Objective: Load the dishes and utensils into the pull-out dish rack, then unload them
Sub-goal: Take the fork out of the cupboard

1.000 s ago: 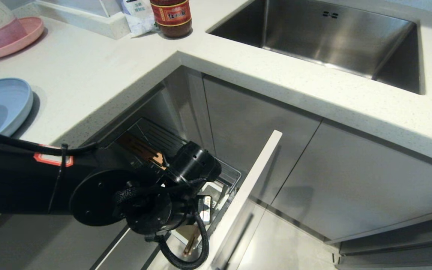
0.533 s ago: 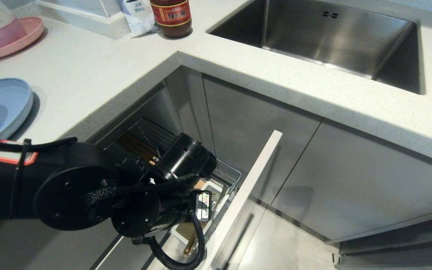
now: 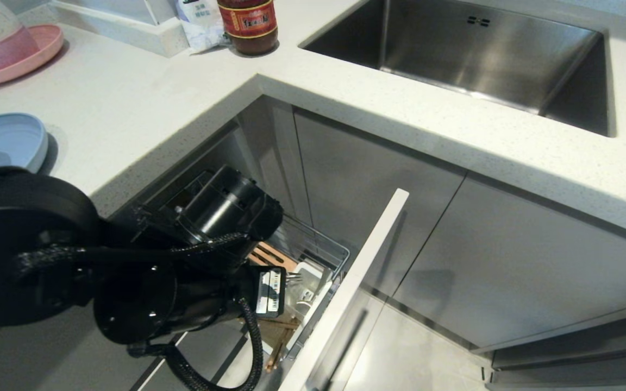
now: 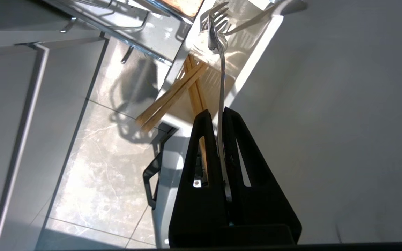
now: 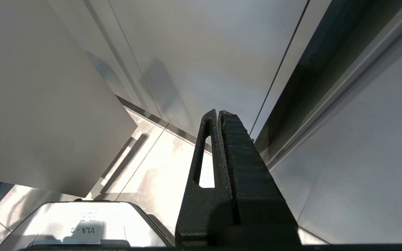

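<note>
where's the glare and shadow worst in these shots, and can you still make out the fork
Left wrist view: sunlit floor and white utensil box glare, yet the fork stays crisp, clamped in the left gripper. Head view: the left arm shadows the dish rack. Right wrist view: floor blown out beside the right gripper.

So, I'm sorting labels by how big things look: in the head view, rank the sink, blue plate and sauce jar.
1. Sink, by far the largest.
2. Blue plate, partly hidden by the left arm.
3. Sauce jar, cut off by the frame's edge and farther away, so unsure.
</note>
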Available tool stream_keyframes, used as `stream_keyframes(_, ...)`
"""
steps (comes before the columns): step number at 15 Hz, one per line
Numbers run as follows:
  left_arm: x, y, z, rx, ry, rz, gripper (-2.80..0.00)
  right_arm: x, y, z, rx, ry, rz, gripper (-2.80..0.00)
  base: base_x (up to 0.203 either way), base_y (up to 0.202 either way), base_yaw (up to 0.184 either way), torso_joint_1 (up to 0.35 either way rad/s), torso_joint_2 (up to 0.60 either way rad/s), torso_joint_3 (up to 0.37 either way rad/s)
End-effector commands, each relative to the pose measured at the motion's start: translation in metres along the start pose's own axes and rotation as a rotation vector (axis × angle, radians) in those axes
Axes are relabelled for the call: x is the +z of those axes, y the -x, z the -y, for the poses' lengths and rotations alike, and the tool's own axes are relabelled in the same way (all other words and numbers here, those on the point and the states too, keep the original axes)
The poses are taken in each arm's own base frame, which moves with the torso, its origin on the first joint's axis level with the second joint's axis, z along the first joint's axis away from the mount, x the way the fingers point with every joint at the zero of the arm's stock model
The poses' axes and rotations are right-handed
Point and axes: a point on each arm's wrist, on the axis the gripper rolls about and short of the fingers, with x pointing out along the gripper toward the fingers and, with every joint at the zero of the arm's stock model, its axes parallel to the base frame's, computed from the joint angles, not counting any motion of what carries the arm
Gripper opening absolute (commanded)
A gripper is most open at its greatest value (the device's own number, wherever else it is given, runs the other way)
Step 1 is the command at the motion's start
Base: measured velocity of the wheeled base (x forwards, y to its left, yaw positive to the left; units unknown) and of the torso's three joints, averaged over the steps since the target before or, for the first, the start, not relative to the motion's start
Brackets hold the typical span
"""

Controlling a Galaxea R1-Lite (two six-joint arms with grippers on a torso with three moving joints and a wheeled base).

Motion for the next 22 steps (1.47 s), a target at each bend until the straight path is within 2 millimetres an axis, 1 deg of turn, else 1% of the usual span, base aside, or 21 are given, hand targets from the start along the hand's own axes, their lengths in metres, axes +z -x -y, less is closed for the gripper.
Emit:
stream_keyframes(1,0.008,0.026,-0.009,-0.035,0.028,0.046,-2.80,0.000,0.000,0.000,0.001,0.000,0.002,-2.80,0.000,0.000,0.000,0.000,0.00,0.000)
stream_keyframes(4,0.017,0.052,-0.020,-0.073,0.067,0.099,-2.80,0.000,0.000,0.000,0.000,0.000,0.002,-2.80,0.000,0.000,0.000,0.000,0.00,0.000)
stream_keyframes(9,0.035,0.118,-0.052,-0.187,0.214,0.307,-2.80,0.000,0.000,0.000,0.000,0.000,0.003,-2.80,0.000,0.000,0.000,0.000,0.00,0.000)
stream_keyframes(14,0.048,0.162,-0.075,-0.294,0.390,0.545,-2.80,0.000,0.000,0.000,0.000,0.000,0.003,-2.80,0.000,0.000,0.000,0.000,0.00,0.000)
stream_keyframes(17,0.055,0.178,-0.089,-0.293,0.485,0.674,-2.80,0.000,0.000,0.000,0.000,0.000,0.002,-2.80,0.000,0.000,0.000,0.000,0.00,0.000)
stream_keyframes(18,0.057,0.180,-0.094,-0.272,0.502,0.705,-2.80,0.000,0.000,0.000,0.001,0.000,0.003,-2.80,0.000,0.000,0.000,0.000,0.00,0.000)
stream_keyframes(20,0.064,0.183,-0.107,-0.207,0.534,0.781,-2.80,0.000,0.000,0.000,0.001,0.000,0.001,-2.80,0.000,0.000,0.000,0.000,0.00,0.000)
stream_keyframes(22,0.069,0.190,-0.126,-0.088,0.558,0.881,-2.80,0.000,0.000,0.000,0.000,0.000,0.001,-2.80,0.000,0.000,0.000,0.000,0.00,0.000)
